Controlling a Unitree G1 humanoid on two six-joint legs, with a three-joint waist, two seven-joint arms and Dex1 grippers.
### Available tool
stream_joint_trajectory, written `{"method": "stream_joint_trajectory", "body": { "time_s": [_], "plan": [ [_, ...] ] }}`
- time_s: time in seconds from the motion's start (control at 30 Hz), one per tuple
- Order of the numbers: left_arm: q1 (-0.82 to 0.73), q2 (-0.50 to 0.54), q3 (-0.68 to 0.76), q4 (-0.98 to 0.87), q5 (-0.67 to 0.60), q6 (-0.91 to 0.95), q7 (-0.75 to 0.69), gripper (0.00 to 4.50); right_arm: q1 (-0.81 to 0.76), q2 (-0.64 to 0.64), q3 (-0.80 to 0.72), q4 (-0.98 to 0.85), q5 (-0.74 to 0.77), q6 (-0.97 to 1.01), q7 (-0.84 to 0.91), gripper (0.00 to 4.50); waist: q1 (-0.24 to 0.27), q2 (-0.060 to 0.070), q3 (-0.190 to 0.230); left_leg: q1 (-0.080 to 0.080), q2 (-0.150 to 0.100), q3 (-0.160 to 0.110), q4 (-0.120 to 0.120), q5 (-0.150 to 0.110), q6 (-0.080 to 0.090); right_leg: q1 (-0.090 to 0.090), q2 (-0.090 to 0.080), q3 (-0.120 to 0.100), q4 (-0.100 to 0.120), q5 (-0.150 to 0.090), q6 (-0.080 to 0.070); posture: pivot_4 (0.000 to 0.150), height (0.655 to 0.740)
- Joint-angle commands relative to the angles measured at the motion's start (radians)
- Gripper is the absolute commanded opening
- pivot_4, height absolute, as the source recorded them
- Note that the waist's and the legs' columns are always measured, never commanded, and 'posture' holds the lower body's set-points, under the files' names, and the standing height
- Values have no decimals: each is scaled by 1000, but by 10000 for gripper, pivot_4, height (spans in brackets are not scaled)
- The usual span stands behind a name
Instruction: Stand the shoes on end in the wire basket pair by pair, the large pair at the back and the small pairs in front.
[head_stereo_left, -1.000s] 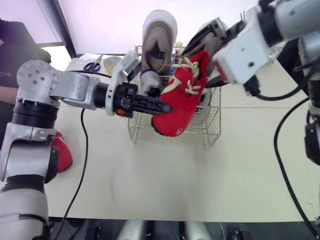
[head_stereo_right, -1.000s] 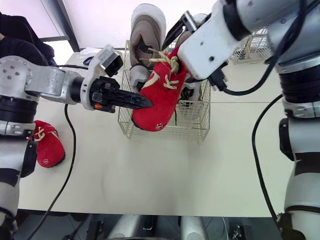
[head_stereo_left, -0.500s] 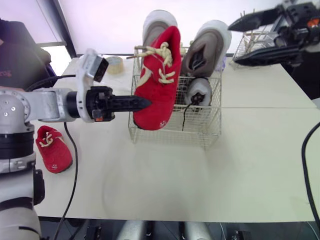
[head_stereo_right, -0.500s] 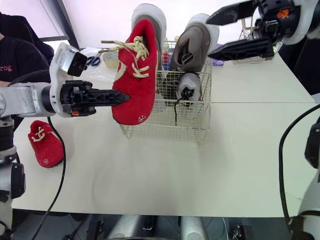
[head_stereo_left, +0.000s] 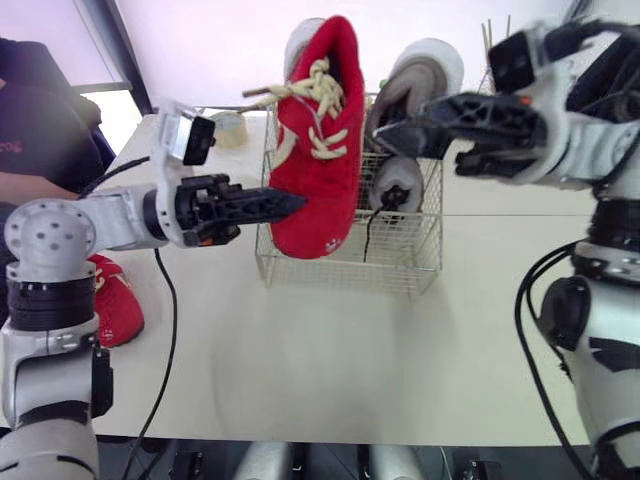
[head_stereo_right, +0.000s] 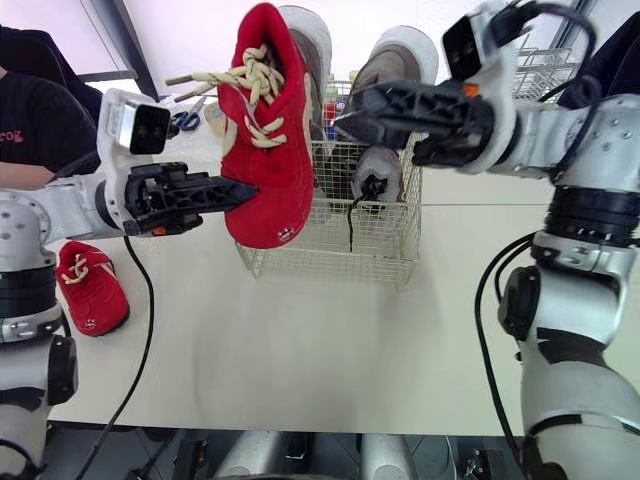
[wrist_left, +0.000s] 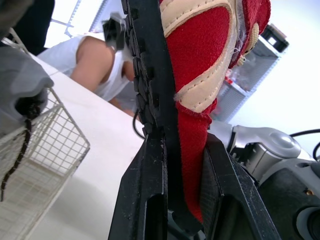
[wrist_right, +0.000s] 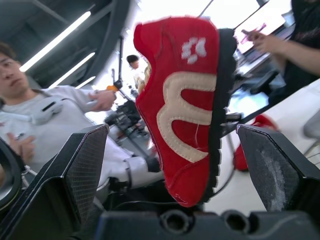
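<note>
The red shoe is pinched upright by the left pincer at the front-left corner of the wire basket; the right pincer is held spread above it. Grip could be lost if the rim is clipped.

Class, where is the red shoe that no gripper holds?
In the right eye view the loose red shoe lies on the table at the robot's left, apart from the wire basket.

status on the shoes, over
Left gripper shut on red shoe, held on end at the basket. Right gripper open beside it. Grey pair standing at basket's back; other red shoe on table.
</note>
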Motion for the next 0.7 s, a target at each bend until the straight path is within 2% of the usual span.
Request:
{"method": "stream_joint_trajectory", "body": {
  "time_s": [0.03, 0.33, 0.63, 0.67, 0.7],
  "plan": [
    [-25, -16, 11, -7, 12, -9, -33, 2604, -25, 23, -19, -47, 72, 7, -55, 44854, -1, 0, 0, 0, 0, 0, 0, 0, 0, 0, 0, 0, 0, 0, 0, 1500, 7400],
    [-42, -77, 3, 11, 40, 1, -40, 2604, -48, 141, -23, -90, 96, -32, -158, 44854, -5, 0, 0, 0, 0, 0, 0, 0, 0, -1, 0, 0, 1, 0, 0, 1500, 7400],
    [-30, -105, 2, 7, 45, 11, -29, 2604, -66, 184, -24, -94, 116, -53, -202, 44854, -5, 0, 0, 0, 0, 0, 0, 0, 0, 0, 0, 0, 0, 0, 0, 1500, 7400],
    [-29, -108, 2, 7, 44, 13, -25, 2604, -68, 187, -26, -91, 119, -53, -208, 39890, -5, 0, 0, 0, 0, 0, 0, 0, 0, 0, 0, 0, 1, 0, 0, 1500, 7400],
    [-27, -111, 2, 4, 43, 14, -22, 2604, -70, 190, -28, -90, 125, -50, -214, 37646, -5, 0, 0, 0, 0, 0, 0, 0, 0, 0, 0, 0, 1, 0, 0, 1500, 7400]
  ]
}}
